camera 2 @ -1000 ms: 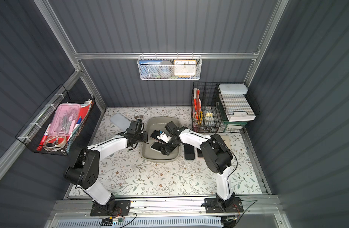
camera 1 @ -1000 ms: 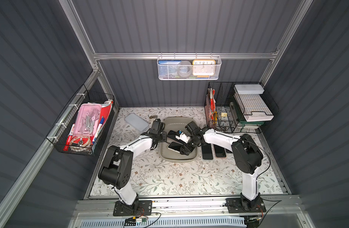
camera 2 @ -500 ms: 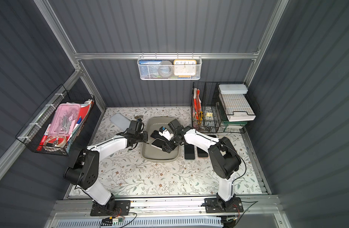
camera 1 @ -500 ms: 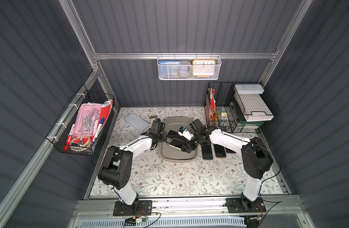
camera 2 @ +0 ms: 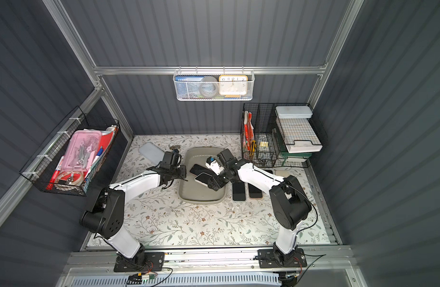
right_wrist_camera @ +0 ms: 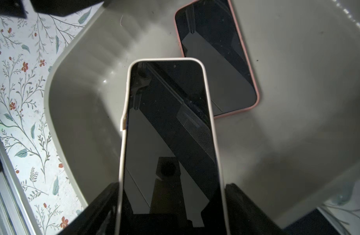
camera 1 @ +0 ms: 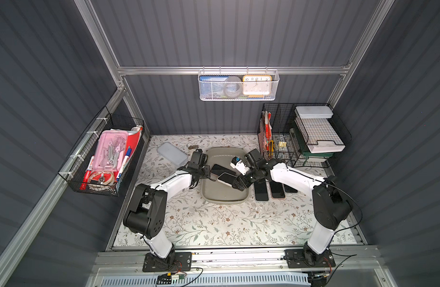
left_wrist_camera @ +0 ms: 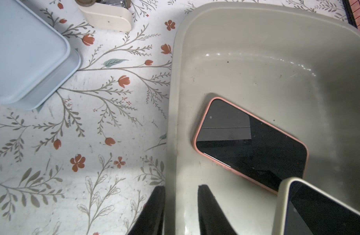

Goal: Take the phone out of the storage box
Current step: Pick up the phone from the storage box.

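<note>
1. Shallow grey-beige plastic storage box (camera 1: pixel 221 192): 1 counted.
2. Flat dark-screened phones: 5 counted in a top view.
3. 2 are counted in or over the box: pink-cased phone (camera 1: pixel 217 168) & cream-cased phone (camera 1: pixel 226 179).
4. 3 are counted outside it: row of table phones (camera 1: pixel 277 190).
5. Flat pale blue-grey rounded slab (camera 1: pixel 171 154): 1.
6. Black wire baskets: 2 counted, wall basket (camera 1: pixel 89 186) & table rack (camera 1: pixel 276 116); whether the rack is 1 unit can't be told.
7. White mesh basket (camera 1: pixel 238 95): 1.
8. White-and-black robot arms: 2 counted, left arm (camera 1: pixel 174 182) & right arm (camera 1: pixel 293 177).
</note>
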Available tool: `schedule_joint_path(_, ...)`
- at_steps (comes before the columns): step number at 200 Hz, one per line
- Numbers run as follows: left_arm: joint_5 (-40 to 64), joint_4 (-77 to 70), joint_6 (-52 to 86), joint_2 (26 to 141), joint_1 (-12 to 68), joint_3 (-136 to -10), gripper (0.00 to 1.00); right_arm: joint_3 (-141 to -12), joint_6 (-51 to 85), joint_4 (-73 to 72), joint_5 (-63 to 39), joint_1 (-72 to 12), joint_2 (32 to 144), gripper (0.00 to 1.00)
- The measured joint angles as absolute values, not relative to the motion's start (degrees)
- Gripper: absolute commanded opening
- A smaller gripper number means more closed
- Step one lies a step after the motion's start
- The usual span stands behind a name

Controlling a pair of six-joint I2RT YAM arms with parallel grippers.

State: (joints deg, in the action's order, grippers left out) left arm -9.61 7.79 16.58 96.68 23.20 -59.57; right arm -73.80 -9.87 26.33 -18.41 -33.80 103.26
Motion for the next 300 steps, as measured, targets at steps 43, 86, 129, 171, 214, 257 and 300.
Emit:
schedule_joint_path(43,-9.34,7.79,16.6,96.57,23.2,-59.57,0.32,-75.44,-9.3,26.52,-17.15,-34.11,107.9,0.43)
schedule_joint_path(86,-9.06,7.81,16.6,96.57,23.2,-59.57,0.32,-80.25,-8.95,27.53,-13.96,-35.44,111.2,0.46)
schedule_joint_path(129,-9.02,7.81,16.58,96.57,23.2,-59.57,0.32,-82.87,-10.39,29.5,-9.1,-37.91,115.22,0.5)
schedule_joint_path(171,-9.02,7.81,16.6,96.57,23.2,-59.57,0.32,-84.79,-11.46,30.89,-4.84,-39.94,117.62,0.55)
schedule_joint_path(214,-9.02,7.81,16.58,96.57,23.2,-59.57,0.32,-86.17,-11.88,32.45,-2.35,-41.12,118.91,0.79)
schedule_joint_path(257,-9.02,7.81,16.58,96.57,23.2,-59.57,0.32,-87.9,-13.04,34.15,-1.63,-41.85,120.36,0.94)
schedule_joint_path(300,-9.02,7.81,16.58,96.57,23.2,-59.57,0.32,-89.41,-13.17,35.24,-1.26,-42.28,122.08,0.94)
